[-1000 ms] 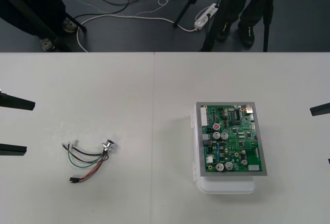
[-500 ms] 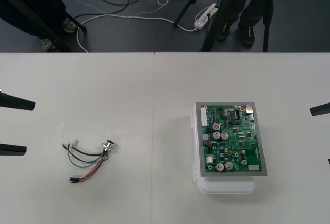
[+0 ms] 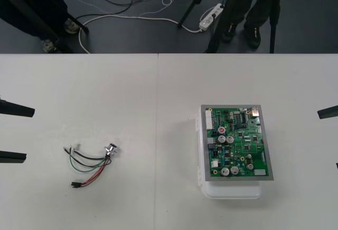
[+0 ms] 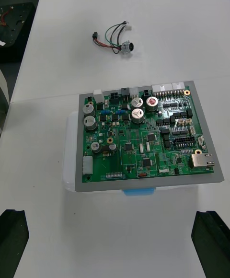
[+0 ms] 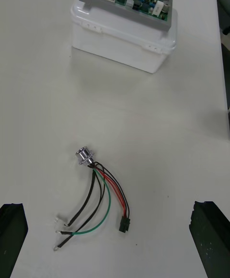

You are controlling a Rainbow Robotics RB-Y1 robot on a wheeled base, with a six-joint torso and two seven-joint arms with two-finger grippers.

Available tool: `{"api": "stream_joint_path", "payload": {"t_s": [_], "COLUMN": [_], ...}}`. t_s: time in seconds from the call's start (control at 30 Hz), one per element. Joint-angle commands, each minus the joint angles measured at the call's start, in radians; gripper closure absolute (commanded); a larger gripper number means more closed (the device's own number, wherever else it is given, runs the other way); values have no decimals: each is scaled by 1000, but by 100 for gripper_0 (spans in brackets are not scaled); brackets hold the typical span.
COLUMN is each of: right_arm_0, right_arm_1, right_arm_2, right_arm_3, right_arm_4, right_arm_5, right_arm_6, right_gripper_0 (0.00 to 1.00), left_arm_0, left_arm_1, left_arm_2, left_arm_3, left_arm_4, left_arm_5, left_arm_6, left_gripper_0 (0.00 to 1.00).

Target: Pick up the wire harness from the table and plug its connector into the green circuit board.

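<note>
The left gripper and right gripper stand wide open at the table sides, the harness lying near the left one.

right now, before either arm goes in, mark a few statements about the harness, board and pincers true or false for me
1. The wire harness lies on the table, apart from the green circuit board. True.
2. The black plug is seated in the board. False: it lies on the table at the harness's end.
3. The left pincer is shut on the harness. False: it is open at the table's left side, holding nothing.
4. The board sits on a white base. True.
5. The right pincer is open at the table's right side. True.
</note>
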Motion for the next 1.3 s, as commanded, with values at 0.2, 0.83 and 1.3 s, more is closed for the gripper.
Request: {"api": "stream_joint_path", "payload": {"t_s": [0.2,0.83,1.3], "right_arm_0": [-21,-25,-1], "right_arm_1": [7,42,-2], "right_arm_2": [-35,28,97], "right_arm_3": [-16,-9,17], "right_arm_4": [-13,-61,-190], "right_arm_5": [-8,-5,115], "right_arm_6": [-46,-49,54], "right_gripper_0": [0,0,0], "left_arm_0": [-36,-197,-361], "left_arm_1": [37,71,176], "left_arm_2": [-39,-166,-435], "left_arm_3": [97,97,97], "left_arm_4": [-21,-222,-260], "left_arm_5": [-37,-37,109], "left_arm_6": [-122,-573,-961], "left_gripper_0": [0,0,0]}}
